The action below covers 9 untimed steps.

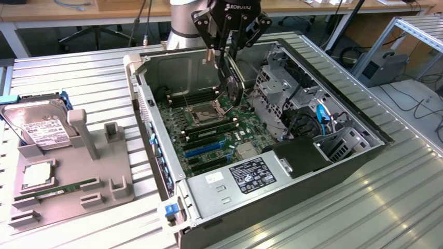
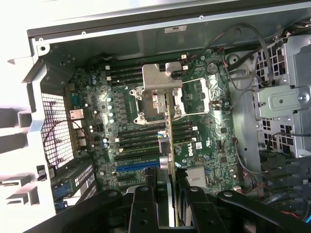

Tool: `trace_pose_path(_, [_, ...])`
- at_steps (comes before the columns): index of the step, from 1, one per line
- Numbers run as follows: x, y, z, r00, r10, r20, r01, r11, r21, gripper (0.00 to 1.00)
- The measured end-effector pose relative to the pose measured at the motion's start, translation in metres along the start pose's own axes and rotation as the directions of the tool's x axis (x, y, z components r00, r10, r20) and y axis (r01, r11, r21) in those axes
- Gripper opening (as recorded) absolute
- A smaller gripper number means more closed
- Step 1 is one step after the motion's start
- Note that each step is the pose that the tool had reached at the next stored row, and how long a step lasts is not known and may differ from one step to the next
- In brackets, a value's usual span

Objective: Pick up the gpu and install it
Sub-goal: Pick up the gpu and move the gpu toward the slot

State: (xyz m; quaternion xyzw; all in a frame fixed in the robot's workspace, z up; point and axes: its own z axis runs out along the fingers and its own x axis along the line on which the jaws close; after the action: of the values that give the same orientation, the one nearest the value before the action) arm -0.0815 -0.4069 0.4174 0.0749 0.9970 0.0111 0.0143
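The gpu [image 1: 233, 83] hangs edge-on, a thin green card with a dark cooler, above the motherboard [image 1: 207, 124] inside the open computer case [image 1: 149, 98]. My gripper [image 1: 229, 51] is shut on its upper edge, coming down from over the case's far wall. In the wrist view the gpu [image 2: 169, 141] appears as a narrow green strip running out from between my black fingers [image 2: 145, 199], over the CPU socket [image 2: 158, 94] and the RAM slots. The card's lower edge floats above the board, clear of the blue slot [image 2: 137, 166].
A metal drive cage [image 1: 284, 85] and cables with a blue connector [image 1: 320, 116] fill the case on the exterior view's right. The power supply [image 1: 250, 179] sits at the near end. On the grey holder [image 1: 76, 181] at the exterior view's left lie a hard drive [image 1: 38, 127], a CPU [image 1: 38, 175] and a RAM stick [image 1: 66, 188].
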Motion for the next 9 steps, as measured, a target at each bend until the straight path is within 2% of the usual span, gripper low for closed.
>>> trace_pose_path(9, [0.0001, -0.0001, 0.0039, 1.0000, 0.000, 0.0001, 0.000, 1.0000, -0.0001, 0.28])
